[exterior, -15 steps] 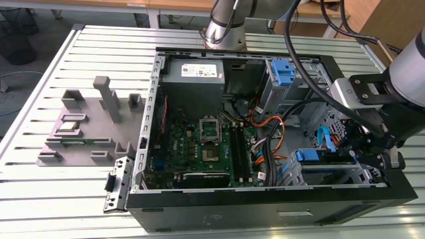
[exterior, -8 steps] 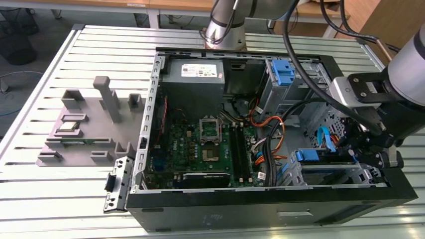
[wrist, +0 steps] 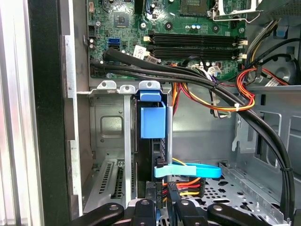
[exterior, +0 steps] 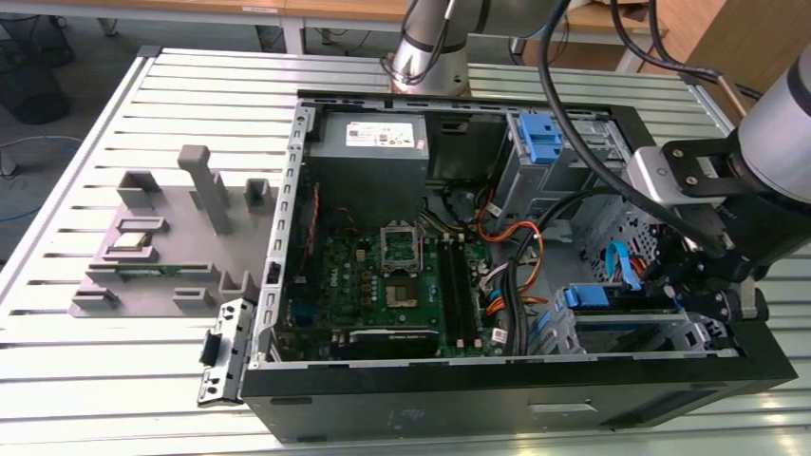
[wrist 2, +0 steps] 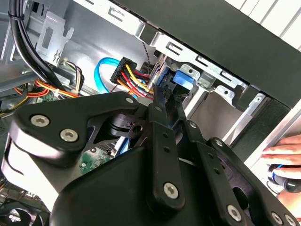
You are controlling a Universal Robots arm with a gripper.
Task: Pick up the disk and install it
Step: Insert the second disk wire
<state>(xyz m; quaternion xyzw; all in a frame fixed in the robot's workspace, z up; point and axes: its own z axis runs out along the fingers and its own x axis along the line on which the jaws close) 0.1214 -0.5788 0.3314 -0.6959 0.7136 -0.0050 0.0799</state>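
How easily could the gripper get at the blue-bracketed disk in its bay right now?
Probably yes: the gripper is already inside the open computer case, right at the disk in the metal drive bay. Black cables and the light-blue cable run nearby but don't cross in front.

Arm bent low at the exterior view's right; gripper (exterior: pixel 701 285) pointing down — fingers hidden.

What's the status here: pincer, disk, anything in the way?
Pincer down at the grey metal drive cage. Blue-bracketed flat disk edge-on in a cage slot. Flat blue cable crosses beside pincer.
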